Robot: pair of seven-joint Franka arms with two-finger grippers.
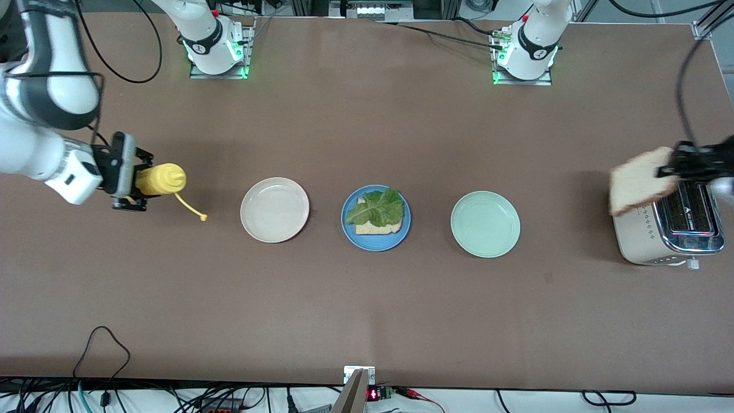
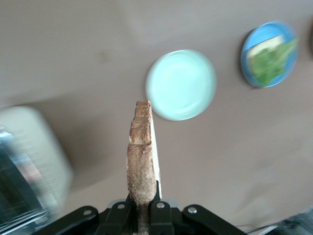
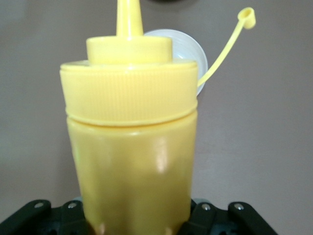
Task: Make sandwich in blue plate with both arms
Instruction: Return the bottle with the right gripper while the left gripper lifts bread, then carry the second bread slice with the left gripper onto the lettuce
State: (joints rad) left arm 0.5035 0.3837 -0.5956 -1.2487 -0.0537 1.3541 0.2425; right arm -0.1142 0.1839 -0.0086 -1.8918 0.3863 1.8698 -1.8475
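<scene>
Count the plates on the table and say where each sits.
3, in a row: cream plate toward the right arm's end, blue plate in the middle holding bread and lettuce, mint plate toward the left arm's end.

brown table (image 1: 367, 310), cream plate (image 1: 274, 209), blue plate (image 1: 375, 243), mint plate (image 1: 485, 224), toaster (image 1: 668, 232)
</scene>
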